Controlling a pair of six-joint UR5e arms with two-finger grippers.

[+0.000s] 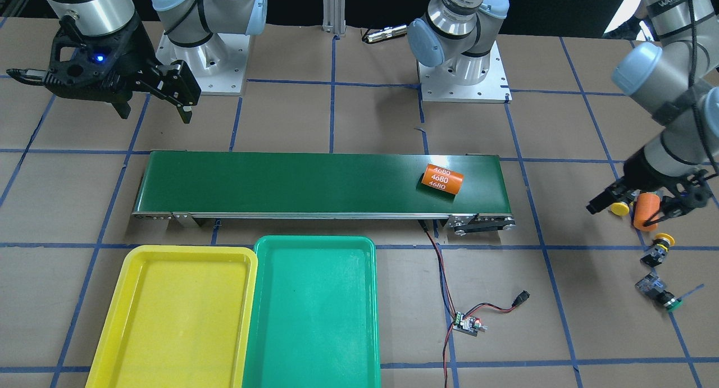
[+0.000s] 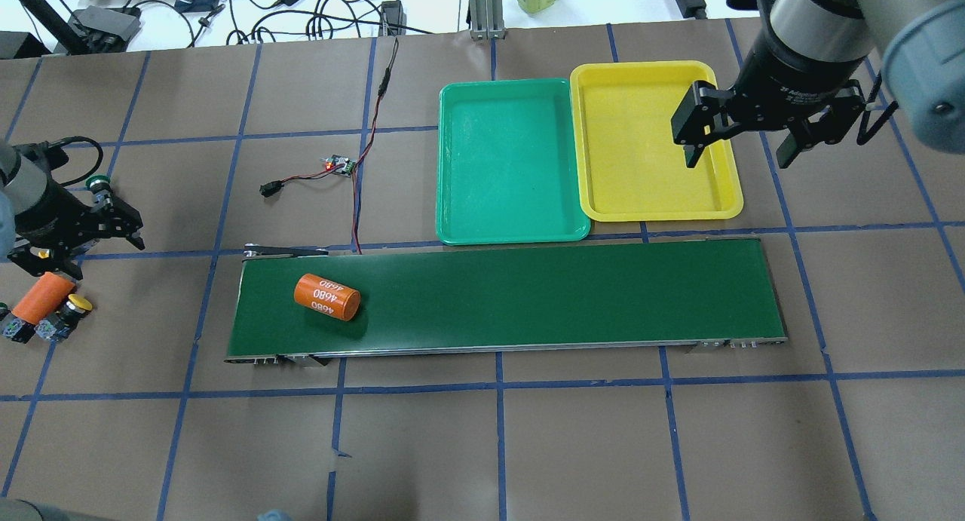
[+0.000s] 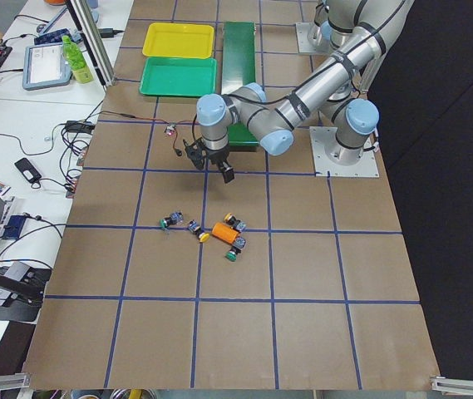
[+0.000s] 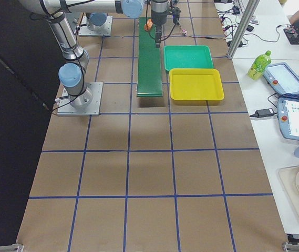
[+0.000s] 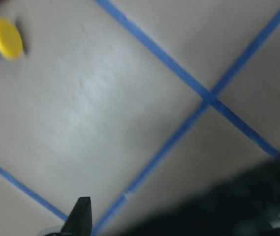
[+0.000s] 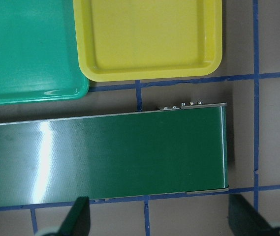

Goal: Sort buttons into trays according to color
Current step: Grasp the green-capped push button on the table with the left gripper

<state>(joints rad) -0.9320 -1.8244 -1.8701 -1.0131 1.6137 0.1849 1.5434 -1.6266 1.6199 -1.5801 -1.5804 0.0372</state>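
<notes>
yellow btn blurred, body cut off

The brown surface is crossed by a grid of blue tape. A long dark green belt stands on it, lengthwise across the middle. Just beside the belt, on the far side from the robot, a yellow tray and a green tray lie side by side, touching. A small board with red and black wires lies near the belt's end on the robot's left. Well beyond that end, four buttons lie scattered around an orange cylinder. Two arm bases are bolted down at the robot's edge.
</notes>
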